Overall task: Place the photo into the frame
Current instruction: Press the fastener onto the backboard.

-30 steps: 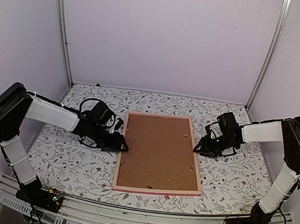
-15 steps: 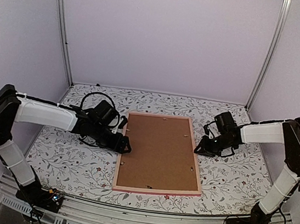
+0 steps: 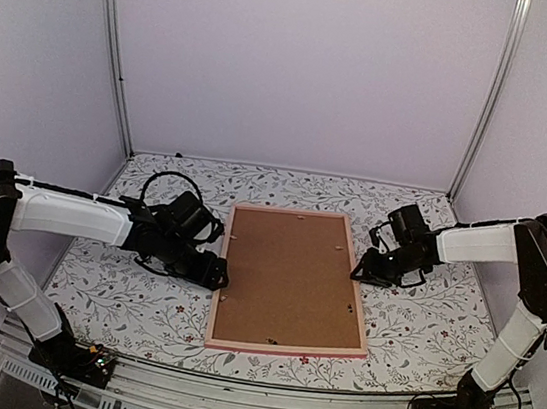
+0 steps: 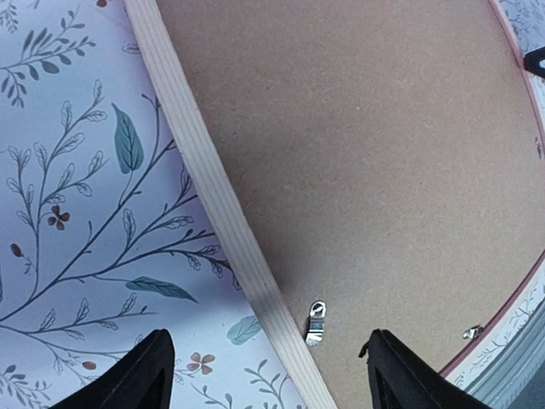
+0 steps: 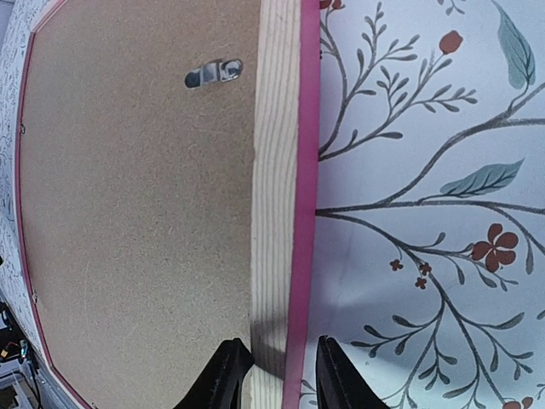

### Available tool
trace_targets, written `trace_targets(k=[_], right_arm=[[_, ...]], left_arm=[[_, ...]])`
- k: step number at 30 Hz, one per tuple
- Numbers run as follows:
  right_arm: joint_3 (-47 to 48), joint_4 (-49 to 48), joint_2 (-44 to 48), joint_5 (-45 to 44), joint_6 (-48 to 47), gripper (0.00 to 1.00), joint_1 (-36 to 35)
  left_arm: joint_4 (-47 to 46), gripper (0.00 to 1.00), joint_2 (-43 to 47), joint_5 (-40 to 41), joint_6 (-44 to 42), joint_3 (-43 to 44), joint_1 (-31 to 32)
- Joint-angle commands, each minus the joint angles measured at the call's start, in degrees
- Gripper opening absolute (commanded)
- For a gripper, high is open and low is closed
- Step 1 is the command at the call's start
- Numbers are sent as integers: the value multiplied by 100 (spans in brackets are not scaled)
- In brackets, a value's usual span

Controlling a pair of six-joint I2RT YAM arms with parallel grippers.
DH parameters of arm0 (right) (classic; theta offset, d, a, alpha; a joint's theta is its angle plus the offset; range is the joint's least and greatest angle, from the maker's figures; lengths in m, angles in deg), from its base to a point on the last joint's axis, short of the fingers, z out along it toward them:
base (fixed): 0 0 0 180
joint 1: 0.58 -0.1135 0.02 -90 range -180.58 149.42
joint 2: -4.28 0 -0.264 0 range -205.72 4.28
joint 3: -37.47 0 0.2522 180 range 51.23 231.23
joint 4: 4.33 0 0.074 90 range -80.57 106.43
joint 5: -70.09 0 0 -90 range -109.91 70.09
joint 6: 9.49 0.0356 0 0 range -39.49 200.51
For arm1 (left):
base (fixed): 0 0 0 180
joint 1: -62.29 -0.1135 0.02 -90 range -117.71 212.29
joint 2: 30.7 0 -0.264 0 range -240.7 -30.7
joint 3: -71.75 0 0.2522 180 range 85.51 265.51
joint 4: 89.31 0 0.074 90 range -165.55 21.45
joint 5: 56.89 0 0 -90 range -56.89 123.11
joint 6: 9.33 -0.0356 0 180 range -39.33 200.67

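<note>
Table [image 3: 120, 295] | left gripper [image 4: 268, 345] jaws wide | right gripper [image 5: 281, 349] narrow astride frame [image 5: 281, 128]

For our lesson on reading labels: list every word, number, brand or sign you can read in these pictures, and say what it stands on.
None can be read.
Frame: bare backing board, plain metal clips, no marking.
Table: only a leaf and flower print.
Left arm's base: too small to tell.
</note>
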Motion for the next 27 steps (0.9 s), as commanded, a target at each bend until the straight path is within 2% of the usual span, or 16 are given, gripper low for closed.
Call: trace_targets(k=[1,8,15,20,27], right_arm=[[-156,-82,62,5,79,32,-97],[-264,-147,100,9,69,31,-145],[-304,-180,89,-49,80,23,-142],[-363,-245,75,-29,108,19,-146],[-428,-296,64,-8,137,17,-142]], left_arm=[[180,80,53,254,83,31,70],[288,85,-101,272,78,132,69],[180,87,-144,-81,-122,113,87],[72,85,-240,-321,-316,116,150],[212,78,-518,-151,-443,180,210]])
